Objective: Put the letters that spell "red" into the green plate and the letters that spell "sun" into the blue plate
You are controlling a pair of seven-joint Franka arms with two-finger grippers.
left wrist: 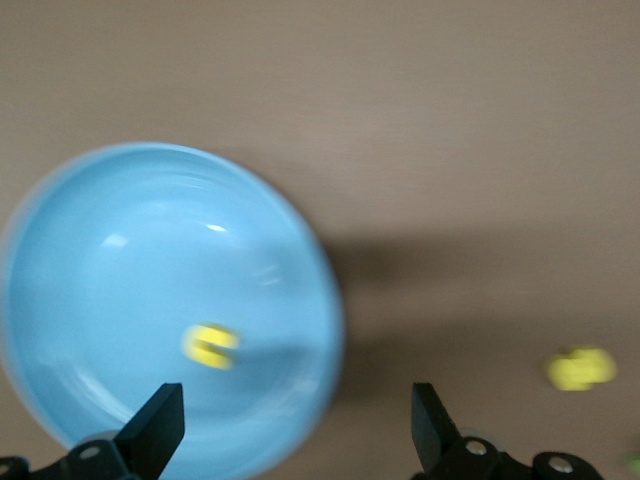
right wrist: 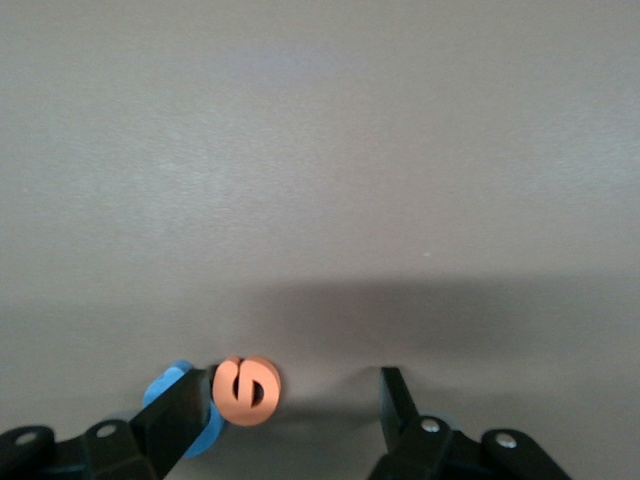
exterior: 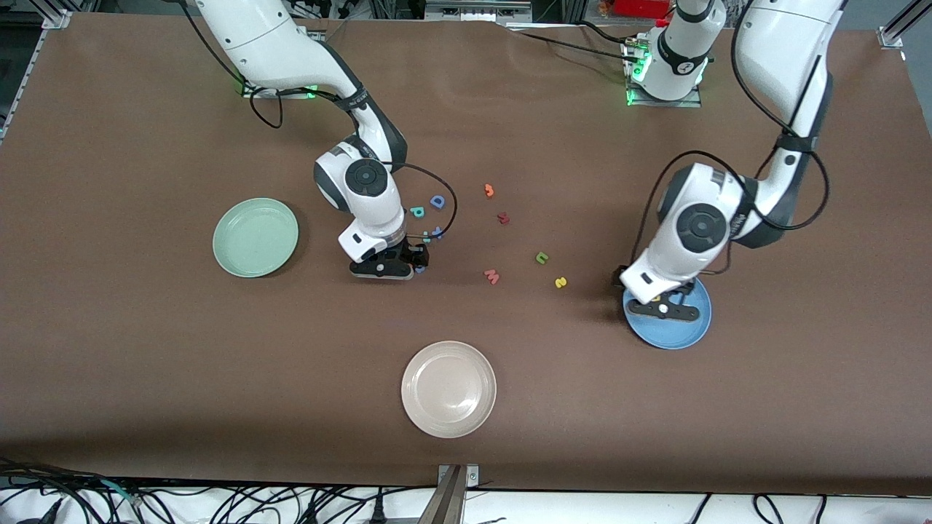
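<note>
My left gripper (exterior: 666,311) (left wrist: 295,432) hangs open over the blue plate (exterior: 670,333) (left wrist: 150,260). A yellow letter (left wrist: 210,346) lies loose in that plate. My right gripper (exterior: 389,268) (right wrist: 290,415) is down at the table, open, beside the green plate (exterior: 255,237). The orange "e" (right wrist: 247,390) stands between its fingers, close against one finger (right wrist: 180,425). On the table lie another yellow letter (exterior: 560,282) (left wrist: 580,368), the green "n" (exterior: 541,257), a teal "p" shape (exterior: 417,212) and a thin teal piece (exterior: 427,236).
A blue piece (right wrist: 175,395) sits partly under the right gripper's finger. A blue "D" (exterior: 437,201), an orange hook (exterior: 489,191), a dark red piece (exterior: 502,217) and a red "w" (exterior: 492,276) lie mid-table. A beige plate (exterior: 448,388) sits nearest the front camera.
</note>
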